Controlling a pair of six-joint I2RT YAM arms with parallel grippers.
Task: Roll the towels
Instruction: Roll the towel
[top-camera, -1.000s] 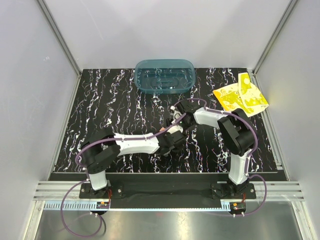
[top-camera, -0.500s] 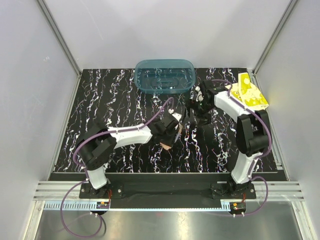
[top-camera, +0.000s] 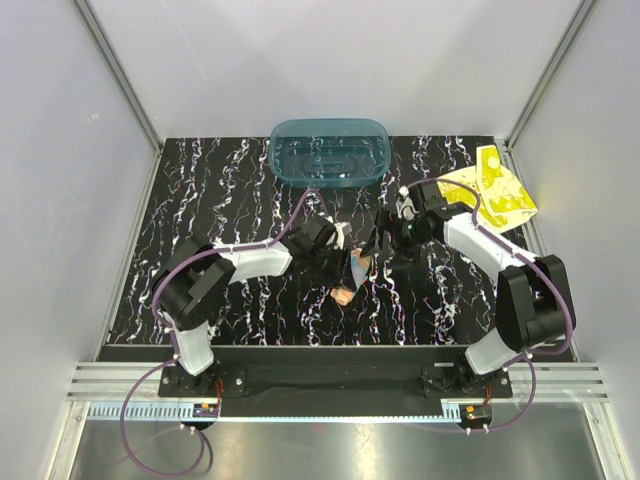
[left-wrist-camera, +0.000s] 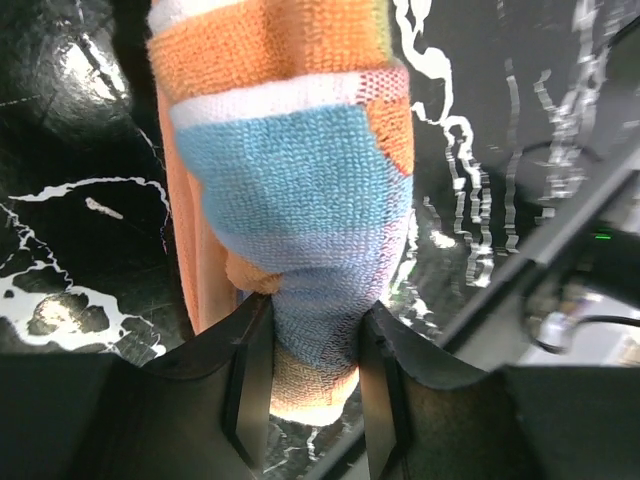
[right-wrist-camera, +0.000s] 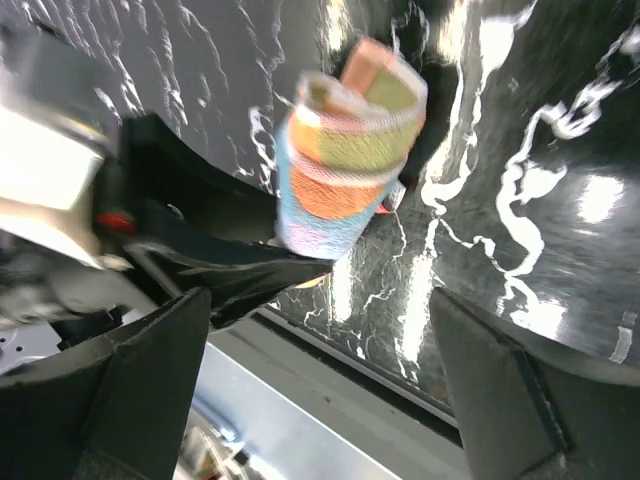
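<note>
Black marbled worktop (top-camera: 200, 200) carries the teal tub (top-camera: 328, 152) at the middle of its far edge, and the yellow towel (top-camera: 490, 192) lies unrolled in the far right corner. Near the middle, the right gripper (top-camera: 385, 235) stands with jaws wide and empty, just beside the left gripper (left-wrist-camera: 310, 370), which pinches one end of the rolled blue-and-orange towel (left-wrist-camera: 300, 200). To my eye that one-ended grip is the risk. The free layers could spring loose when set down, or the right fingers close by could snag them.
</note>
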